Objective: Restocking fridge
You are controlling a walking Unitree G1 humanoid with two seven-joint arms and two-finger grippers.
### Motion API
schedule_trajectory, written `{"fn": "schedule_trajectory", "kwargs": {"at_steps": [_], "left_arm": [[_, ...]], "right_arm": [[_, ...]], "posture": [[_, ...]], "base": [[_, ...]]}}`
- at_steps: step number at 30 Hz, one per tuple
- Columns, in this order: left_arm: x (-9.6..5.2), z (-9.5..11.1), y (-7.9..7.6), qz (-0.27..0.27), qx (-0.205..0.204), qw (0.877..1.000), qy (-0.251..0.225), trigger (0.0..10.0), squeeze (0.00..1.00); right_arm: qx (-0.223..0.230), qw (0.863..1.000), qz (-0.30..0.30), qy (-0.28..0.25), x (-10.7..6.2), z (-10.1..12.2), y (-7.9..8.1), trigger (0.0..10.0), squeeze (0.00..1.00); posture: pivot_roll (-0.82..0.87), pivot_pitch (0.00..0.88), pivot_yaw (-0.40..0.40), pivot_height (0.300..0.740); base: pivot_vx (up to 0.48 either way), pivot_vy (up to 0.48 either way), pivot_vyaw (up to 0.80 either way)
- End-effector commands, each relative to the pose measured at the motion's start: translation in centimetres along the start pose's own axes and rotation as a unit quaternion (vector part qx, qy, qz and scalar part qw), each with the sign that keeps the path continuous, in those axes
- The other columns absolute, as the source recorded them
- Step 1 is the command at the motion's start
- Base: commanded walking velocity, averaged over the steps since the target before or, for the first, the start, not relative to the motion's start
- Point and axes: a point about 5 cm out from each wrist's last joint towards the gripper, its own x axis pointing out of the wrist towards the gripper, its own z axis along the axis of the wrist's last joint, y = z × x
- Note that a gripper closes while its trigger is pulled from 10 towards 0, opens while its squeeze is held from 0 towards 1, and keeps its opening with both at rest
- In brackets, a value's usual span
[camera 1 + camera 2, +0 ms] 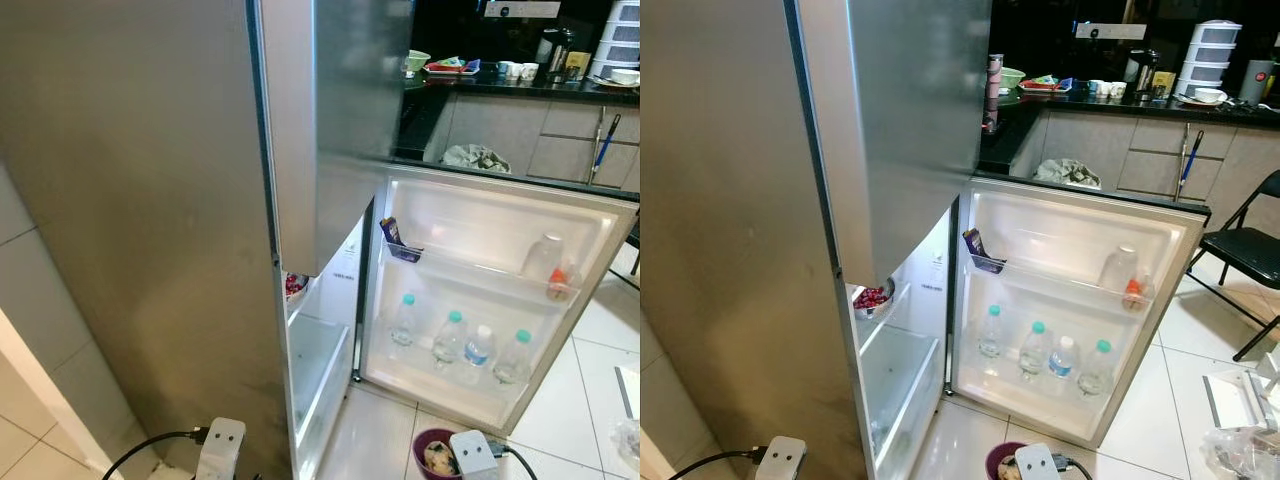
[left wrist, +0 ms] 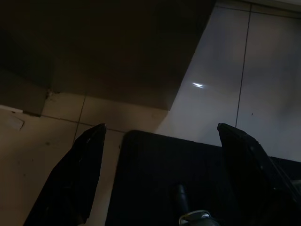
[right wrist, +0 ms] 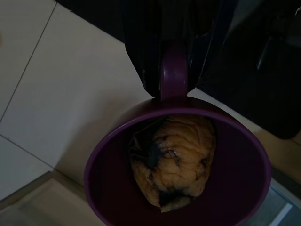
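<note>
Left eye view: we stand at the open fridge (image 1: 150,250) with its lower door (image 1: 490,290) swung wide. Our right gripper (image 1: 440,458) carries a purple cup (image 1: 432,455) low over the floor tiles, below the door. Four water bottles (image 1: 460,345) stand in the door's bottom rack, and a red-capped bottle (image 1: 558,283) and a blue packet (image 1: 392,235) sit in the upper rack. We judge the risk to be tipping the cup on the lift, or clipping the door edge and knocking bottles. The bottle labels are too small to read.

Right eye view: a bowl of red fruit (image 1: 871,298) sits on the inner shelf, with a clear drawer (image 1: 902,385) under it. A folding chair (image 1: 1245,255) stands near the door, and bumping it could jog the door. We can read no writing on the counter items.

Left wrist view: the left gripper (image 2: 160,155) has its fingers (image 2: 75,174) spread wide and empty, with floor tile and the dark fridge base beyond the tips. Nothing lies between them, so there is little risk here.

Right wrist view: the right fingers (image 3: 141,47) are clenched on the cup's handle (image 3: 173,75), and the cup hangs just past the tips. A wrinkled brown food lump (image 3: 171,160) lies inside. A handle-only pinch could let the cup swivel and spill. No label is visible.
</note>
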Motion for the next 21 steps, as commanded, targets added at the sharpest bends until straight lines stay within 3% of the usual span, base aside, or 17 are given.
{"fn": "schedule_trajectory", "kwargs": {"at_steps": [1, 7, 10, 11, 13, 15, 16, 17, 18, 19, 21], "left_arm": [[-0.4, -1.0, 0.7, 0.006, -0.005, 1.000, 0.014, 10.0, 0.00], [-0.5, -0.9, 0.8, 0.016, -0.017, 1.000, -0.001, 10.0, 0.00], [-0.5, -1.1, 1.0, 0.033, -0.046, 0.998, 0.013, 10.0, 0.00], [-0.2, 0.2, 1.9, 0.052, -0.058, 0.997, 0.001, 10.0, 0.00], [-0.1, 1.0, 2.4, 0.058, -0.060, 0.996, -0.009, 10.0, 0.00], [0.3, 5.3, 4.1, 0.078, -0.077, 0.991, -0.076, 10.0, 0.00], [0.3, 5.3, 4.1, 0.078, -0.077, 0.991, -0.076, 10.0, 0.00], [0.2, 7.0, 4.7, 0.086, -0.087, 0.987, -0.105, 10.0, 0.00], [0.2, 7.0, 4.7, 0.086, -0.087, 0.987, -0.105, 10.0, 0.00], [0.2, 8.2, 5.2, 0.091, -0.091, 0.984, -0.123, 10.0, 0.00], [0.2, 7.9, 5.2, 0.089, -0.081, 0.986, -0.118, 10.0, 0.00]], "right_arm": [[-0.005, 1.000, -0.011, 0.004, -0.2, -0.4, -0.4, 10.0, 0.00], [0.012, 0.999, -0.032, -0.015, -0.3, -0.6, -0.8, 10.0, 0.00], [0.017, 0.999, -0.038, -0.019, -0.3, -0.4, -0.9, 10.0, 0.00], [0.045, 0.997, -0.039, -0.041, 0.0, 1.2, -1.4, 10.0, 0.00], [0.051, 0.997, -0.038, -0.052, 0.1, 2.0, -1.7, 10.0, 0.00], [0.072, 0.990, -0.050, -0.108, 0.3, 6.1, -3.2, 10.0, 0.00], [0.072, 0.990, -0.050, -0.108, 0.3, 6.1, -3.2, 10.0, 0.00], [0.082, 0.986, -0.058, -0.133, 0.3, 8.0, -3.9, 10.0, 0.00], [0.082, 0.986, -0.058, -0.133, 0.3, 8.0, -3.9, 10.0, 0.00], [0.093, 0.981, -0.063, -0.156, 0.2, 9.5, -4.3, 10.0, 0.00], [0.096, 0.980, -0.062, -0.162, 0.2, 9.7, -4.3, 10.0, 0.00]], "posture": [[-0.03, 0.032, -0.015, 0.734], [-0.03, 0.039, -0.016, 0.734], [-0.03, 0.037, -0.021, 0.734], [-0.03, 0.040, -0.023, 0.734], [-0.03, 0.040, -0.023, 0.734], [-0.03, 0.043, -0.019, 0.734], [-0.03, 0.043, -0.019, 0.734], [-0.03, 0.043, -0.017, 0.734], [-0.03, 0.043, -0.017, 0.734], [-0.03, 0.041, -0.017, 0.734], [-0.03, 0.037, -0.014, 0.734]], "base": [[0.000, 0.000, 0.00], [0.000, 0.000, 0.00], [0.000, 0.000, 0.00], [0.000, 0.000, 0.00], [0.000, 0.000, 0.00], [0.000, 0.000, 0.00], [0.000, 0.000, 0.00], [0.000, 0.000, 0.00], [0.000, 0.000, 0.00], [0.000, 0.000, 0.00], [0.000, 0.000, 0.00]]}}
